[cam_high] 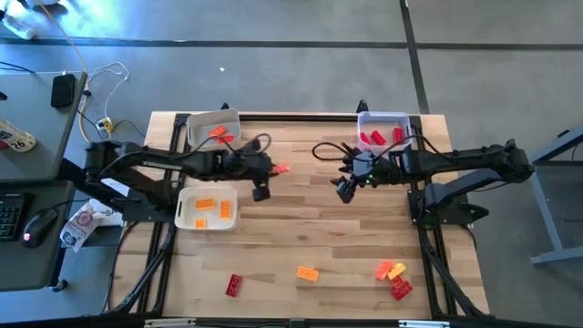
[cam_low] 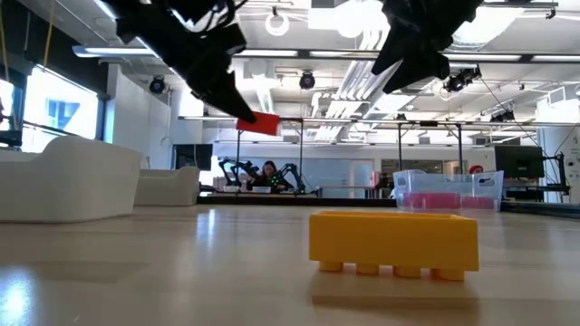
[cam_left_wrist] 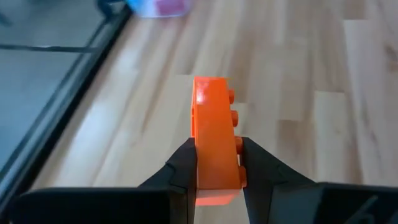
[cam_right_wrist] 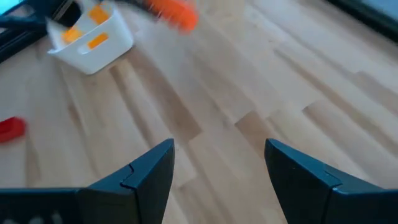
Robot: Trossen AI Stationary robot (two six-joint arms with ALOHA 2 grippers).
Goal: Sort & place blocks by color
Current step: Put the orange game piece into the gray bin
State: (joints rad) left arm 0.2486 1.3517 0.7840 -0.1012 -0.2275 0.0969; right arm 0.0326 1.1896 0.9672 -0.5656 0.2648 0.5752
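Note:
My left gripper (cam_high: 272,169) hangs above the table's middle left, shut on an orange-red block (cam_left_wrist: 211,124), which also shows in the low view (cam_low: 262,123). My right gripper (cam_high: 346,189) hovers open over the middle right with nothing between its fingers (cam_right_wrist: 217,168). Orange-red blocks lie in the far left white tray (cam_high: 214,128), orange ones in the nearer white tray (cam_high: 207,209), red ones in the clear tray (cam_high: 383,133). Loose blocks rest on the wood near the front edge: a red one (cam_high: 234,285), an orange one (cam_high: 308,272) and a small cluster (cam_high: 393,278). My left gripper pinches the block's near end (cam_left_wrist: 216,177) between its two fingers, one on the studded face, the other on the opposite face. The fingers come slanting down from the table's left. The block juts out past the fingertips, standing on edge, lifted clear of the table.
A yellow block (cam_low: 394,240) lies close in front of the low camera, studs down. Bare wood spreads between the two grippers and the front row of blocks. A desk with a mouse and cables (cam_high: 55,91) stands beyond the table's left edge.

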